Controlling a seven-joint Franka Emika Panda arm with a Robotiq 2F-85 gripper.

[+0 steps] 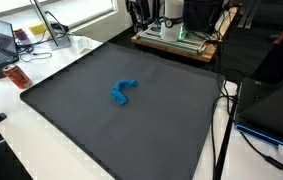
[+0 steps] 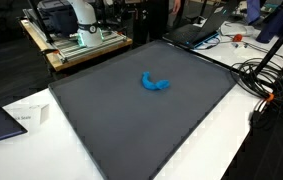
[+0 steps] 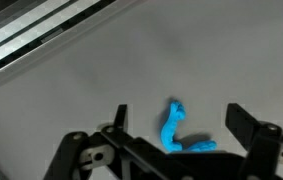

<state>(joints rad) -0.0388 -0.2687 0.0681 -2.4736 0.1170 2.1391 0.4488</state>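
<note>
A small blue curved piece, bent like an L, lies near the middle of a dark grey mat (image 1: pixel 91 110) in both exterior views (image 1: pixel 123 93) (image 2: pixel 155 83). In the wrist view the blue piece (image 3: pixel 171 128) sits between the two dark fingers of my gripper (image 3: pixel 181 120), which hangs above it. The jaws stand wide open with nothing held. One fingertip (image 3: pixel 120 114) is to the piece's left, the other to its right. Neither touches it. The gripper itself shows at the top edge of the exterior views.
The robot's base (image 2: pixel 73 18) stands on a wooden platform (image 1: pixel 176 42) at the mat's far edge. A laptop (image 1: pixel 5 42), cables and small items lie on the white table beside the mat. More cables (image 2: pixel 266 80) and a laptop (image 2: pixel 203 30) lie past the other edge.
</note>
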